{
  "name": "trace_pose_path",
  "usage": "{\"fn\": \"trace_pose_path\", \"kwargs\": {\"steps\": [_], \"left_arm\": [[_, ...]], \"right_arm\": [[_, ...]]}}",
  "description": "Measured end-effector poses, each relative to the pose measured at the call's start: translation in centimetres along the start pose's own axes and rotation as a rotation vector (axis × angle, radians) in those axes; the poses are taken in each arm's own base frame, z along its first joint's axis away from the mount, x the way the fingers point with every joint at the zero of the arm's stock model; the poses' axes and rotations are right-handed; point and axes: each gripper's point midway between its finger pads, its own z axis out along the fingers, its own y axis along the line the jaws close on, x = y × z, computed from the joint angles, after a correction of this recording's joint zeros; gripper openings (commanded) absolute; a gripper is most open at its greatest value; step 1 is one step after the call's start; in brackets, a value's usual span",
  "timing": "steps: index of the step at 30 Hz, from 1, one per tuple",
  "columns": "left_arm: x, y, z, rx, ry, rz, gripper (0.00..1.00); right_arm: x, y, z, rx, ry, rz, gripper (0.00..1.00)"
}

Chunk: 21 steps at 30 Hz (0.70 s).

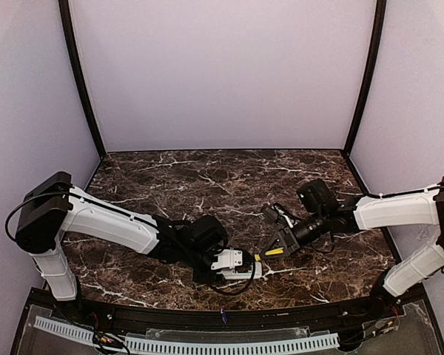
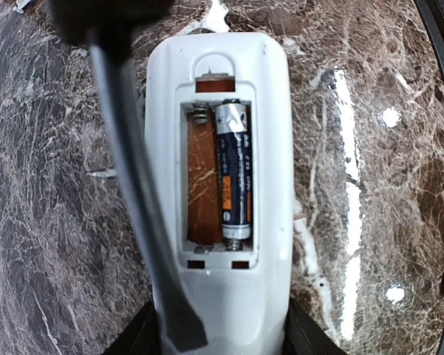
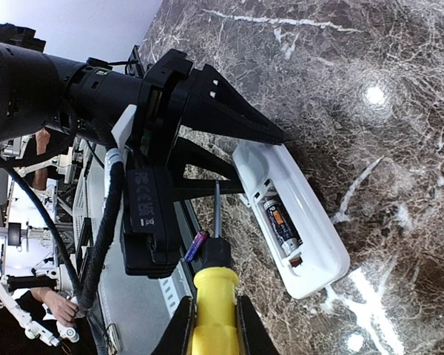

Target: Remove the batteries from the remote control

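Low by the table's (image 1: 207, 177) near edge, your left gripper (image 1: 237, 262) clamps the remote control (image 2: 275, 148); right gripper (image 1: 283, 242) grips a screwdriver (image 3: 214, 310) beside it.

We found the scene brightly and evenly lit from above. The polished table (image 2: 370, 244) threw back white streaks and round lamp spots in both wrist views. The remote control (image 2: 274, 148) looked slightly washed out near its top. The screwdriver's shaft close to the left lens was dark and blurred, and the screwdriver (image 3: 214, 310) handle was soft. From overhead, shadows on the table were faint, and the walls (image 1: 222, 74) glowed evenly.
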Motion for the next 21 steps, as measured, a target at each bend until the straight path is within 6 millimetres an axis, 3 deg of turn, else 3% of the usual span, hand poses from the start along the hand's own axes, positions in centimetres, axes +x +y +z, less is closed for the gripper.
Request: {"fn": "trace_pose_path", "kwargs": {"steps": [5,9,13,14,21], "left_arm": [[0.2,0.5,-0.1,-0.031,0.012,0.015,0.01],[0.3,1.0,-0.2,-0.055,0.022,0.023,0.08],[0.5,1.4,-0.2,-0.078,0.033,0.022,0.32],[0.6,1.4,-0.2,-0.083,0.035,0.022,0.44],[0.6,2.1,-0.4,-0.121,0.041,-0.016,0.95]], "right_arm": [[-0.2,-0.1,-0.8,0.031,-0.012,-0.011,0.00],[-0.2,-0.4,-1.3,0.058,-0.019,-0.014,0.00],[-0.3,-0.8,-1.6,0.095,-0.021,-0.009,0.00],[-0.4,-1.0,-1.6,0.107,-0.024,-0.008,0.00],[-0.7,-1.5,-1.8,0.149,-0.035,-0.006,0.00]]}}
